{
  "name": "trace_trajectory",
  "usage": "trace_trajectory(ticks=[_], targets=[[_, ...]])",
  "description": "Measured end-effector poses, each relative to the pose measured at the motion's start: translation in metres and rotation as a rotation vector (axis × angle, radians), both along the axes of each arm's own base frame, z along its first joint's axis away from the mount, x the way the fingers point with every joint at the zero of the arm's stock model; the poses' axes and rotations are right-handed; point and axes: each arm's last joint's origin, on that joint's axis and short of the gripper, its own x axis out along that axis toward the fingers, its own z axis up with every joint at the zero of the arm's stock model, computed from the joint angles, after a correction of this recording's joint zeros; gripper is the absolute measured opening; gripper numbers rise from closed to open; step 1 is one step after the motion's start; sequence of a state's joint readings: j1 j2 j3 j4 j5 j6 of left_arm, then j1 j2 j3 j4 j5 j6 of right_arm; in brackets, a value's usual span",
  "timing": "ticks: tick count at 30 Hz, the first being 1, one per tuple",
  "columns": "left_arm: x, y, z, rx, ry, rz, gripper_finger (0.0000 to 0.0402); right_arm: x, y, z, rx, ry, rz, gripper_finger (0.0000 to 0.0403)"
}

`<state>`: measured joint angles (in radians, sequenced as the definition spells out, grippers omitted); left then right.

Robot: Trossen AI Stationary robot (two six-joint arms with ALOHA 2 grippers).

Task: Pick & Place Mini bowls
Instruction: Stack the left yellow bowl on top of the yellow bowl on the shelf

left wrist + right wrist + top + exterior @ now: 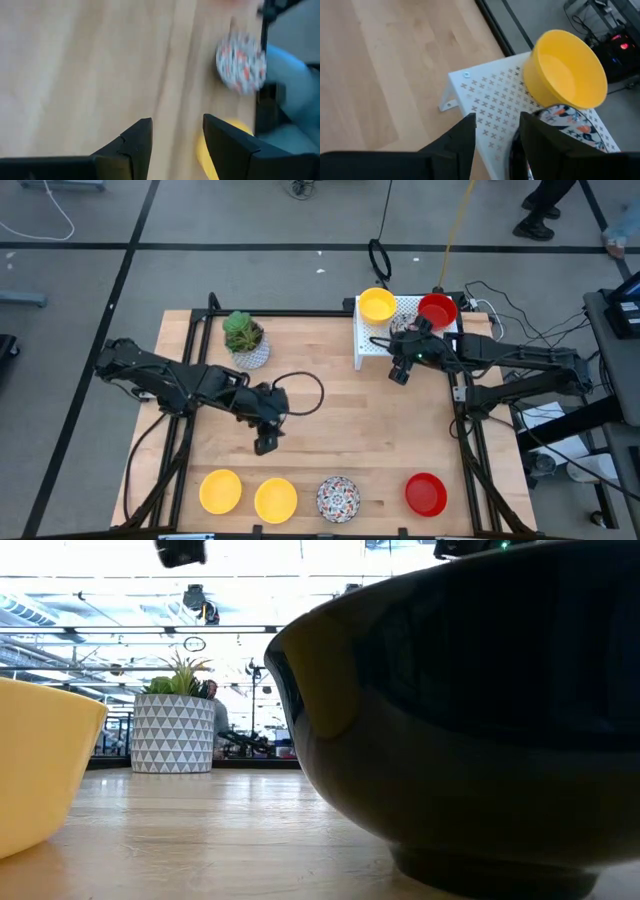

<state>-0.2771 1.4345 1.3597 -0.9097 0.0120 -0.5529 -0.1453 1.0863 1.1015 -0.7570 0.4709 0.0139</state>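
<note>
The pale butcher-block wooden table (330, 440) sits in a black metal frame (300, 312); around it spreads a grey floor (250, 220) crossed by dark tape lines (300, 246); a white cable (50, 220) loops across the floor at the far left, and a yellow cable (458, 220) and a black cable (385, 230) run toward the table's far edge; a person's dark shoes (535, 225) stand on the floor at the far right; tangled cables (520, 310) lie beside the table's right side; seen level across the table, a bright ceiling with light strips and beams (150, 600) stretches over a room of dark, indistinct equipment (245, 740).
</note>
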Motion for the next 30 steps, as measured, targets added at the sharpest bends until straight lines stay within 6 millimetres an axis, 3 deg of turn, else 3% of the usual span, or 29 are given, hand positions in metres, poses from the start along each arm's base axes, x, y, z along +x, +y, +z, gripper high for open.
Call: trace_trajectory(ticks=[8, 12, 22, 30], targets=[[-0.023, -0.006, -0.038, -0.298, 0.395, 0.039, 0.0179, 0.004, 0.014, 0.002, -0.01, -0.022, 0.074, 0.0138], [-0.033, -0.016, -0.059, -0.367, 0.548, 0.18, 0.0179, 0.006, 0.02, 0.002, -0.02, -0.02, 0.119, 0.0135], [-0.071, -0.062, -0.089, -0.214, 0.656, 0.124, 0.0179, 0.007, 0.03, 0.002, -0.033, -0.009, 0.18, 0.0132], [-0.1, -0.071, -0.125, -0.114, 0.751, 0.189, 0.0179, 0.009, 0.035, 0.005, -0.036, -0.045, 0.2, 0.0132]])
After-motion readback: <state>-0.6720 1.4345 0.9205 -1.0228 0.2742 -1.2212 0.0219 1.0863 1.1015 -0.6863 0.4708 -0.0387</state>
